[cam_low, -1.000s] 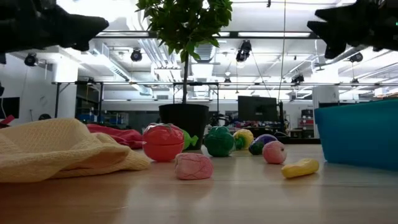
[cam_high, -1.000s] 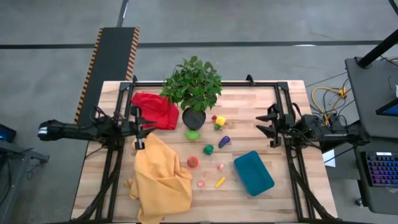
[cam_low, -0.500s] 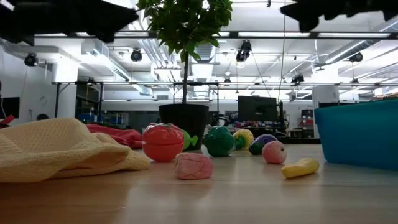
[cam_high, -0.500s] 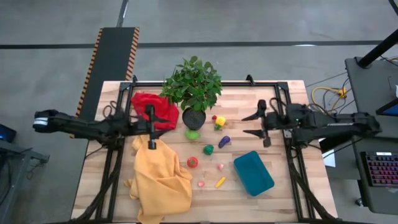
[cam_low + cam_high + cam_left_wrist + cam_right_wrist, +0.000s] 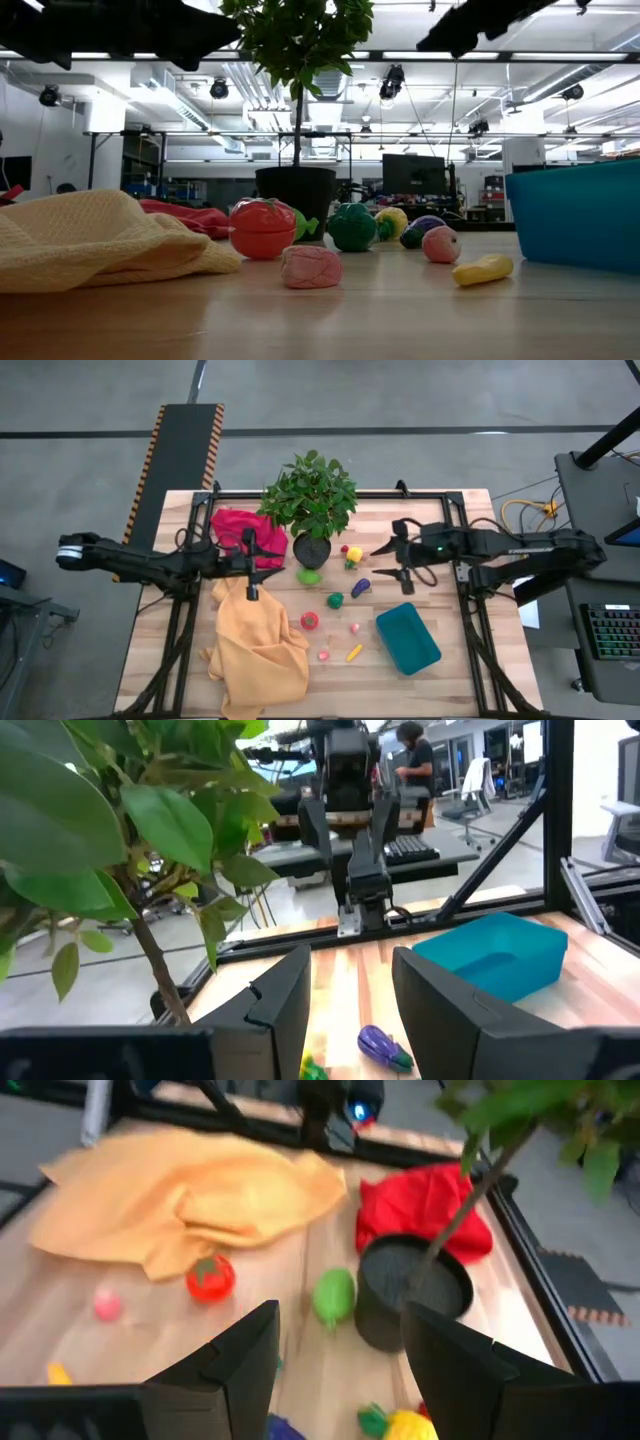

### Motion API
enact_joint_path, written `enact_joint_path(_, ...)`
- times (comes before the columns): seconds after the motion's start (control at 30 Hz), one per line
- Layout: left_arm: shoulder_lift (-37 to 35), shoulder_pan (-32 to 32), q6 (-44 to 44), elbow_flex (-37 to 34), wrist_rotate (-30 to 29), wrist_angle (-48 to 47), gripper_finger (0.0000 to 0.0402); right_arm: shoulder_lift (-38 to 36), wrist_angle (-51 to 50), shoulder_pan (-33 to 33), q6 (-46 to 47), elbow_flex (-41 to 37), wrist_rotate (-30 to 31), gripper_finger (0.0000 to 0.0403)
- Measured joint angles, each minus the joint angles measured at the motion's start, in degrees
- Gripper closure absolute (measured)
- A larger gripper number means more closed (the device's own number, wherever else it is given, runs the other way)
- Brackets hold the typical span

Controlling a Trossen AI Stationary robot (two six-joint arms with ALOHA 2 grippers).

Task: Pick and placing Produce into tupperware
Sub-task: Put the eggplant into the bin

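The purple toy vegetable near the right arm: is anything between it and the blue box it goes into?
Nothing visible does. The purple vegetable lies on bare wood, with the teal tupperware a short way off. The right gripper hangs beside the vegetable, fingers open and empty.

The right end effector (image 5: 340,1370) has its two dark fingers (image 5: 235,1355) spread apart, with nothing between them. Past them on the wooden counter (image 5: 150,1330) sit a red tomato (image 5: 210,1277), a small pink ball (image 5: 108,1305) and a green fruit (image 5: 333,1295) just beside the black plant pot (image 5: 410,1290). A yellow cloth (image 5: 190,1195) and a red cloth (image 5: 420,1205) lie farther back.
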Motion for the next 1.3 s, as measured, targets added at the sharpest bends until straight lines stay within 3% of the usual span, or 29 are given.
enact_joint_path(0.13, -0.59, 0.00, 0.02, -0.36, 0.00, -0.19, 0.0272, 3.76, -2.06, -0.21, -3.38, -0.06, 0.93, 0.0199)
enact_joint_path(0.33, -1.52, 0.00, 0.02, -0.39, -0.02, -0.11, 0.0272, 9.14, -2.43, -0.21, -6.33, -0.12, 10.19, 0.0199)
enact_joint_path(0.43, -1.81, 0.00, 0.10, -0.41, -0.04, -0.09, 0.0272, 11.40, -2.41, -0.22, -6.95, -0.12, 11.94, 0.0199)
enact_joint_path(1.0, -1.65, 0.04, 0.24, 0.55, -0.11, 0.13, 0.0272, 24.59, -9.30, -0.82, -6.66, 4.47, 6.79, 0.0196)
enact_joint_path(1.3, -1.56, 0.04, 0.26, 0.55, -0.09, -0.02, 0.0272, 31.65, -12.70, -0.82, -6.28, 9.77, 5.36, 0.0130)
